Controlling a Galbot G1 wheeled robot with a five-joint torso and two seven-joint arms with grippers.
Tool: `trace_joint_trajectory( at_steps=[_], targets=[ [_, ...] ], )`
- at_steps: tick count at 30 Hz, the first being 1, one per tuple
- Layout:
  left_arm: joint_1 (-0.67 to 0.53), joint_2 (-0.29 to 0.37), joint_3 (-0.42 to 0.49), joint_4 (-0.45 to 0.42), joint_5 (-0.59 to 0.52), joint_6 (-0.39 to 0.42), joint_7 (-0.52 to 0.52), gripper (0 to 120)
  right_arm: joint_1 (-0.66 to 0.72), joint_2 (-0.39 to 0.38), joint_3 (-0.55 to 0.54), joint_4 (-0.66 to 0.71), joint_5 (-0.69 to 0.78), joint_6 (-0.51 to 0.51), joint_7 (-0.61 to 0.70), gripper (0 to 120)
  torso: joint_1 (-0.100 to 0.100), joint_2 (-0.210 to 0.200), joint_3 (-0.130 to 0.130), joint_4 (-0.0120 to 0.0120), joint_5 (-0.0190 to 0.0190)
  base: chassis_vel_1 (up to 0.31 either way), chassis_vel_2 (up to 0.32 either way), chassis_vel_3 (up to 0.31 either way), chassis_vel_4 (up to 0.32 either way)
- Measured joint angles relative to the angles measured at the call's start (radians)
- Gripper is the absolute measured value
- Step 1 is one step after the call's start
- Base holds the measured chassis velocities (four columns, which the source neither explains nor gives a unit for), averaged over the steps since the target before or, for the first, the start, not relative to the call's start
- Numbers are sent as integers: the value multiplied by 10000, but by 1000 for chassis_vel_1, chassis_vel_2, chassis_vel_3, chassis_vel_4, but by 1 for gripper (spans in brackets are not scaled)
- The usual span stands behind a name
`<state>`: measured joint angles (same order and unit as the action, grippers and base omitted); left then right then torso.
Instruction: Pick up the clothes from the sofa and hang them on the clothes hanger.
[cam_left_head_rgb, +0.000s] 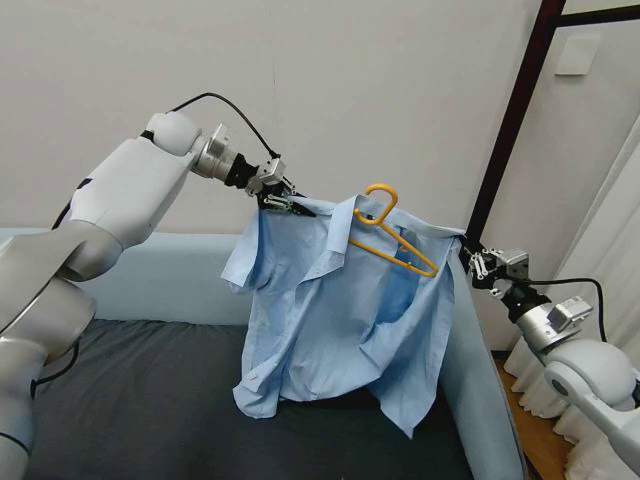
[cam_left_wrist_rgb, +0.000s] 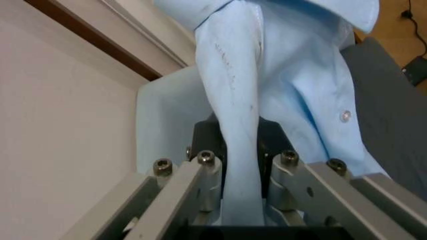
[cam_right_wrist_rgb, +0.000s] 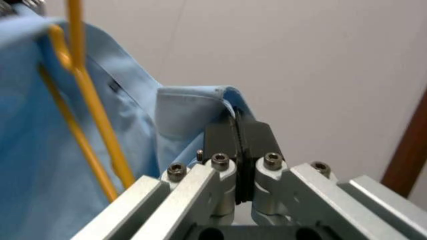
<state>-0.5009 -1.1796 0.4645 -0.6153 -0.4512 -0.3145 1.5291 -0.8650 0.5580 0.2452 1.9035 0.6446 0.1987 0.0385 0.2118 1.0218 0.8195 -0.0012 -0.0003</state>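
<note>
A light blue shirt (cam_left_head_rgb: 340, 320) hangs stretched in the air above the sofa, held at the left shoulder and the right side of the collar. My left gripper (cam_left_head_rgb: 285, 204) is shut on the shirt's left shoulder edge; in the left wrist view the fabric (cam_left_wrist_rgb: 237, 115) runs pinched between the fingers (cam_left_wrist_rgb: 208, 175). My right gripper (cam_left_head_rgb: 470, 255) is shut on the right side of the collar, and its black pads (cam_right_wrist_rgb: 227, 142) clamp the cloth (cam_right_wrist_rgb: 190, 107). A yellow hanger (cam_left_head_rgb: 385, 235) sits inside the open collar with its hook sticking up; the right wrist view has the hanger (cam_right_wrist_rgb: 90, 100) against the cloth.
The sofa (cam_left_head_rgb: 150, 400) has a dark grey seat and pale blue back and arm (cam_left_head_rgb: 480, 380). A white wall lies behind. A dark vertical post (cam_left_head_rgb: 515, 110) stands at the right, with white curtain folds (cam_left_head_rgb: 610, 270) beyond it.
</note>
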Motion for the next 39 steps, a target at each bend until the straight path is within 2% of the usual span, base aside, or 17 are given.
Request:
trace_joint_trajectory(
  at_steps=[5, 9, 14, 16, 18, 24, 33, 39],
  targets=[
    [525, 20, -302, -243, 112, -65, -229, 7, -172, -33, -111, 781, 191, 32, -22, 0, 0, 0, 0, 1, -4, 0, 0, 0, 0],
    [1027, 141, -478, -432, -422, -63, -835, 7, -450, 226, -340, 1106, 426, 119, 48, 0, 0, 0, 1, 1, -3, 0, 0, 0, 0],
    [2275, 557, -811, -858, -1985, 39, -2066, 7, -823, 743, -742, 996, 182, 305, 10, 0, 0, 0, 1, -1, -3, 0, 0, 0, 0],
    [2525, 632, -912, -952, -2219, 105, -2141, 7, -842, 817, -824, 915, 103, 341, -46, 0, 0, -1, 1, 2, -4, 0, 0, 0, 0],
    [3190, 871, -1080, -1312, -2942, 317, -2210, 7, -877, 961, -981, 717, -57, 418, -184, 0, 0, 0, 1, 4, -5, 0, 0, 0, 0],
    [3922, 1109, -1203, -1712, -3716, 467, -2277, 7, -873, 1129, -1125, 393, -132, 587, -626, 0, 0, -1, 1, 0, -5, 0, 0, 0, 0],
    [4211, 1319, -1113, -2420, -3673, 547, -2400, 7, -741, 1463, -1338, 11, 73, 994, -1707, 0, 0, 0, 1, 0, -2, 0, 0, 0, 0],
    [4153, 1096, -864, -2553, -3205, 566, -2635, 7, -644, 1490, -1349, -109, 306, 1109, -2459, 0, 0, 0, 1, 1, -3, 0, 0, 0, 0]
  ],
)
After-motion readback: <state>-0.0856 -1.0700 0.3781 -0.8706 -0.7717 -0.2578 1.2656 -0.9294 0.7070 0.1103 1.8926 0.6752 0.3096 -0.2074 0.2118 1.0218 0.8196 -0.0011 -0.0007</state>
